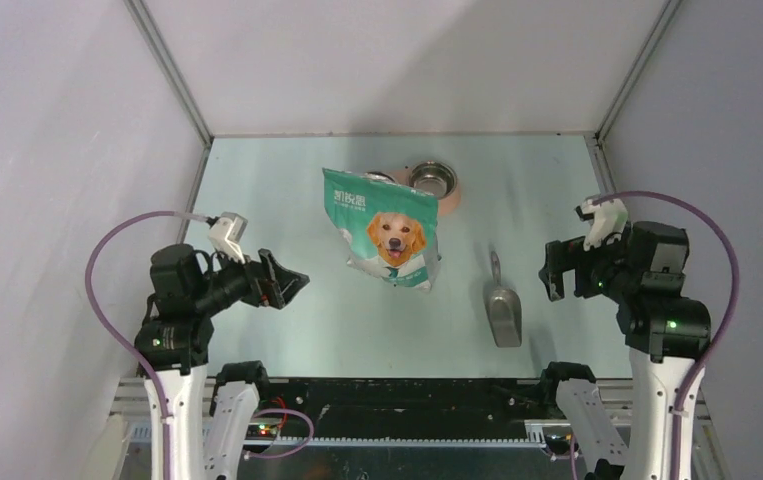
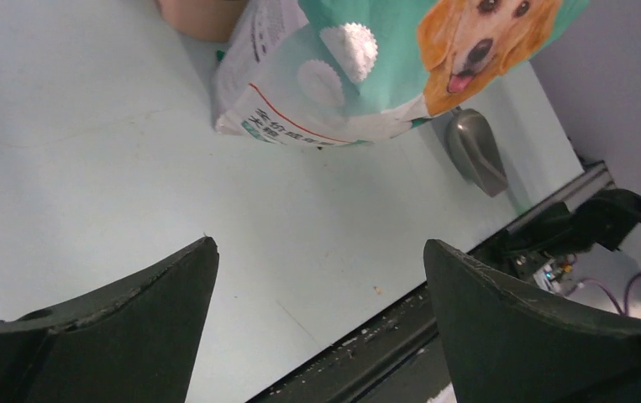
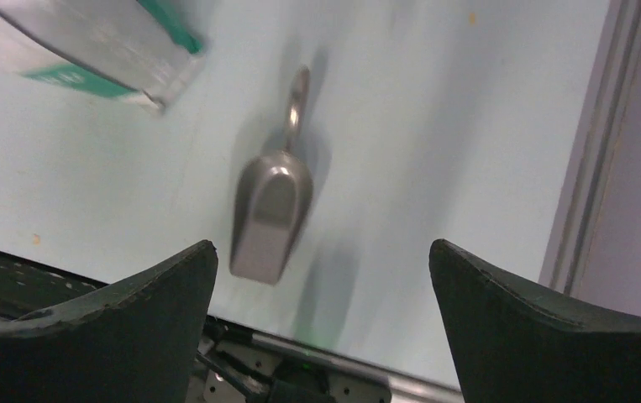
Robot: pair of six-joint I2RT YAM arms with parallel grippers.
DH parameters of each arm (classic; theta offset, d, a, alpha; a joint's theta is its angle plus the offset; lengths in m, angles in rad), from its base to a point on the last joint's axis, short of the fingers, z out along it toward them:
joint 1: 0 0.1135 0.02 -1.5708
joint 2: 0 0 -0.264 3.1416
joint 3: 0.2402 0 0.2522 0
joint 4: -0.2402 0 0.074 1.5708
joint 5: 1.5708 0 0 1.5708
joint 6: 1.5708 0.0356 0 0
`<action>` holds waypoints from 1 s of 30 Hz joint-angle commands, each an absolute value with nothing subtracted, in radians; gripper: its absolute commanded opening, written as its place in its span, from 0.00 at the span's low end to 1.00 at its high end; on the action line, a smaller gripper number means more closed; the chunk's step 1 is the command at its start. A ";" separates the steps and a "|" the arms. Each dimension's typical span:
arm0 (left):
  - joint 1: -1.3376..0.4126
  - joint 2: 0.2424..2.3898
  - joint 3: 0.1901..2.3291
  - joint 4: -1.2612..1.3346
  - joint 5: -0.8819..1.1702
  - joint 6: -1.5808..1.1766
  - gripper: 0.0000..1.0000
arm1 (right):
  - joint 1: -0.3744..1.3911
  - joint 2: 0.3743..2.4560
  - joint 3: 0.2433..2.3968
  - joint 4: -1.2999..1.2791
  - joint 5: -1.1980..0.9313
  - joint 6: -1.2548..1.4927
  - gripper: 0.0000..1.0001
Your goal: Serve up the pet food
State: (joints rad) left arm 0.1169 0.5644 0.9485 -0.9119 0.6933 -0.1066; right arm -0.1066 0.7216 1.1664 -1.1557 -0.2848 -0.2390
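A bag of pet food shows in every view. The teal-green foil bag (image 1: 387,228) printed with a golden dog stands upright mid-table, also in the left wrist view (image 2: 367,67) and, at its corner, the right wrist view (image 3: 81,46). A grey metal scoop (image 1: 503,305) lies flat to its right, handle pointing away (image 3: 270,210). My left gripper (image 1: 282,280) hovers open to the left of the bag, nothing between its fingers (image 2: 317,252). My right gripper (image 1: 554,270) hangs open just right of the scoop and above it (image 3: 321,252).
A metal bowl (image 1: 433,180) sits on a pinkish mat (image 1: 450,203) behind the bag. Grey walls enclose the table on three sides. The black front rail (image 1: 387,395) runs along the near edge. A tiny brown crumb (image 2: 377,290) lies near that edge.
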 commanded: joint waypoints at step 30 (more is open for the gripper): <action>-0.081 0.773 1.339 -1.027 0.630 0.178 0.96 | 0.689 1.803 2.321 -1.115 -0.450 -0.264 0.75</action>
